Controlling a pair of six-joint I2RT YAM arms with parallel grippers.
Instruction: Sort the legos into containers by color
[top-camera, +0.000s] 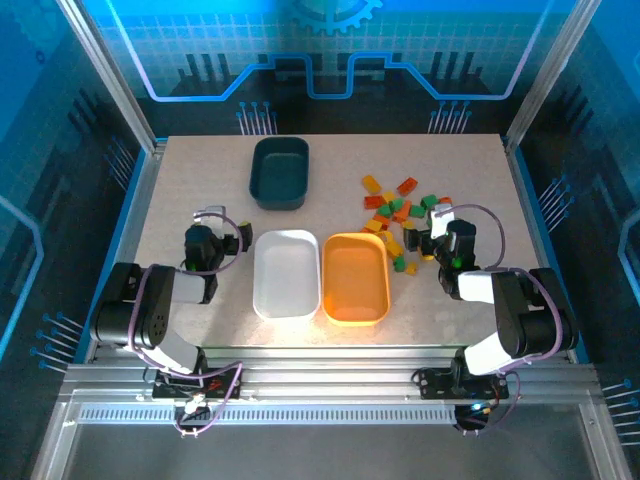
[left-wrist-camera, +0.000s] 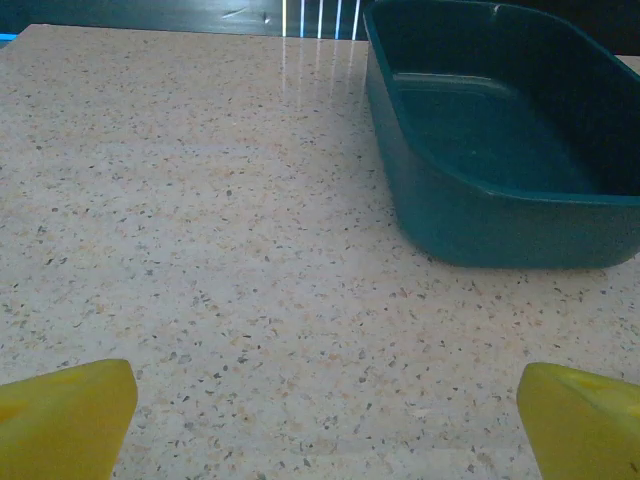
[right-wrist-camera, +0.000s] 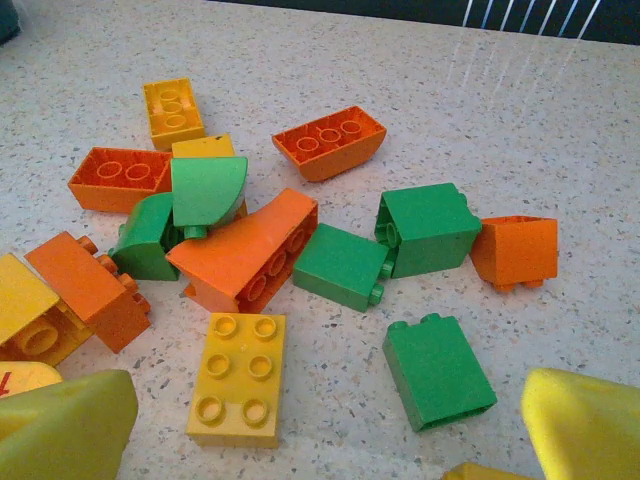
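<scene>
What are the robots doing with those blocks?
Nothing is sorted yet. The small red-orange, yellow and green plastic bricks lie in a loose pile. The white plastic tub, dark teal tub and orange tub are empty. The right end effector is open over the pile, the left end effector open facing the teal tub.

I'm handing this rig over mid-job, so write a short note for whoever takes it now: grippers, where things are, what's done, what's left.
Left gripper: open, empty, low over bare table, facing the teal tub.
Right gripper: open, empty, at the near edge of the legos.
Things: white tub and orange tub sit side by side at the near middle, with the teal tub farther back. The legos (red-orange, yellow, green) lie loose in one pile to the right of the orange tub.
Done: nothing sorted; all three tubs are empty.
Left: every lego, sorted by color into the tubs.
</scene>
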